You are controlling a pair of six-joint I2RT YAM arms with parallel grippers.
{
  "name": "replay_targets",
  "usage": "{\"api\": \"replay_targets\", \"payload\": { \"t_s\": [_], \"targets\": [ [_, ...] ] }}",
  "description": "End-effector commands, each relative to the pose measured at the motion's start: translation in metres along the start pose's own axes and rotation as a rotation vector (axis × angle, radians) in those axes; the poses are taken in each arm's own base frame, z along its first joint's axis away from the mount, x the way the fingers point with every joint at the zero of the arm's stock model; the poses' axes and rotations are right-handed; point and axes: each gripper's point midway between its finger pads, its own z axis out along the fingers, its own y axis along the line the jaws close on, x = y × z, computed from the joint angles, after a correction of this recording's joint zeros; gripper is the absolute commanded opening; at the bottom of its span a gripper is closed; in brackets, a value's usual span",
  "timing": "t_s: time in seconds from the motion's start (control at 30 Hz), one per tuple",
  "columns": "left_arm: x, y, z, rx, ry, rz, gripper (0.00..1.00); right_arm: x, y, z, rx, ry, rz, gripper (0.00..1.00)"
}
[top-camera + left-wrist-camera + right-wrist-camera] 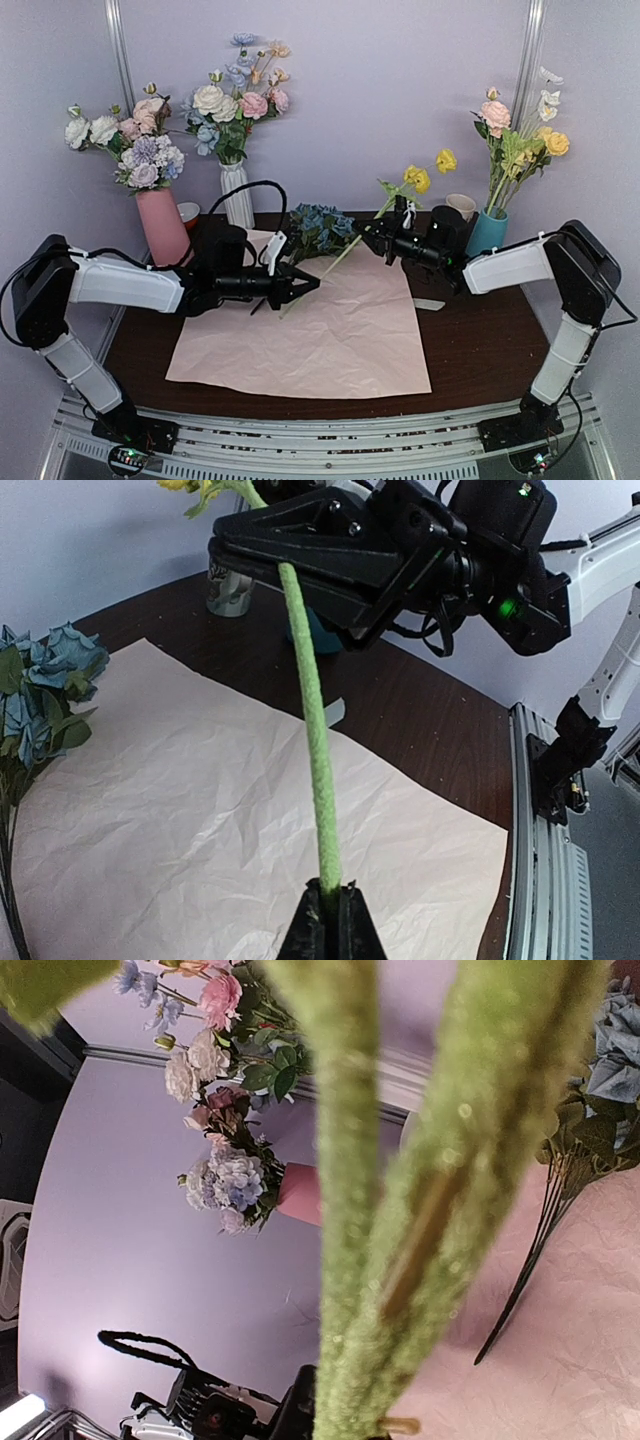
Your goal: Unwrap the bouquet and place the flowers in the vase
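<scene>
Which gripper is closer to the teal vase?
Right. The right gripper grips the yellow flower stem just left of the teal vase; the left gripper pinches that stem's lower end farther left, over the pink paper.

Vases, three (pink vase [163, 228], white ribbed vase [237, 198], teal vase [487, 232]); claws, two: left claw [308, 284], right claw [368, 232]; paper sheet [310, 340], yellow-flowered stem [315, 730], blue flower cluster [320, 228], one each; mugs, two.

the paper sheet [320, 330] lies flat on the table [480, 350], a flower cluster [320, 228] on its far edge. above it a long stem [315, 730] runs from the left gripper [305, 285] at left to the right gripper [373, 236] at right. the vase [487, 232] stands far right, a mug [461, 206] just left of it; two other vases [163, 228] stand side by side far left.
</scene>
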Motion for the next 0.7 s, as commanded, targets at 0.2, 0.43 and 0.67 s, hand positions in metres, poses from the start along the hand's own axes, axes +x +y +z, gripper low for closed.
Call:
{"api": "replay_targets", "payload": {
  "t_s": [0.2, 0.43, 0.67],
  "targets": [
    [-0.015, -0.007, -0.009, -0.002, -0.067, 0.027, 0.14, -0.002, 0.044, 0.016, -0.009, 0.009, -0.158, 0.00],
    [-0.018, 0.004, -0.025, -0.118, -0.055, 0.079, 0.64, -0.024, 0.058, 0.005, 0.272, 0.010, -0.510, 0.00],
    [-0.023, 0.017, -0.047, -0.249, -0.059, 0.147, 0.81, -0.080, 0.102, -0.038, 0.569, -0.119, -0.882, 0.00]
  ]
}}
